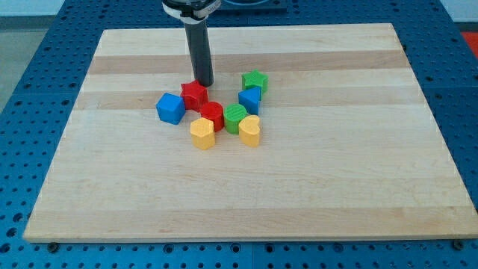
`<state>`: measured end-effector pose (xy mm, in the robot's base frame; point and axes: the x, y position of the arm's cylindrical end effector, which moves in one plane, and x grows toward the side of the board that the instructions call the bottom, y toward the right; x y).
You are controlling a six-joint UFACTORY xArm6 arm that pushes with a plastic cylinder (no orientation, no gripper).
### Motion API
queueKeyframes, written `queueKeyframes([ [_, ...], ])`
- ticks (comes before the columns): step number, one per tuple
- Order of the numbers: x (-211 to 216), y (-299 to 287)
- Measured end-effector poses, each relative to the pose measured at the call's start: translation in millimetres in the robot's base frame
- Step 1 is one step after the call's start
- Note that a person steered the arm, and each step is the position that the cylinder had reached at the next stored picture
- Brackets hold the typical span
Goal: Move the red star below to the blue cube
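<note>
The red star (194, 94) lies left of the counter's middle, toward the far side, its points too small to show any heading and no long axis to read. My tip (204, 83) stands just beyond it on the far right, touching or nearly so; the rod carries no pincer, so no released or clenched state shows. The blue cube (170, 108) sits just left and nearer. A second red block (212, 114) crowds the star's near right, with a yellow block (202, 134) nearer still. Rightward come a green block (235, 118), a yellow heart-like block (250, 131), another blue block (249, 99) and a green star (255, 81). The counter (336, 187) is pale striped wood on a blue perforated base (22, 97).
</note>
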<state>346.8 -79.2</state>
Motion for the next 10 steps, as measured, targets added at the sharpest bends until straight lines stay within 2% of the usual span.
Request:
queueKeyframes([
  [2,16.7,-8.4],
  [5,103.8,-57.8],
  [8,163.9,-93.0],
  [9,175.2,-97.8],
  [10,174.6,-68.4],
])
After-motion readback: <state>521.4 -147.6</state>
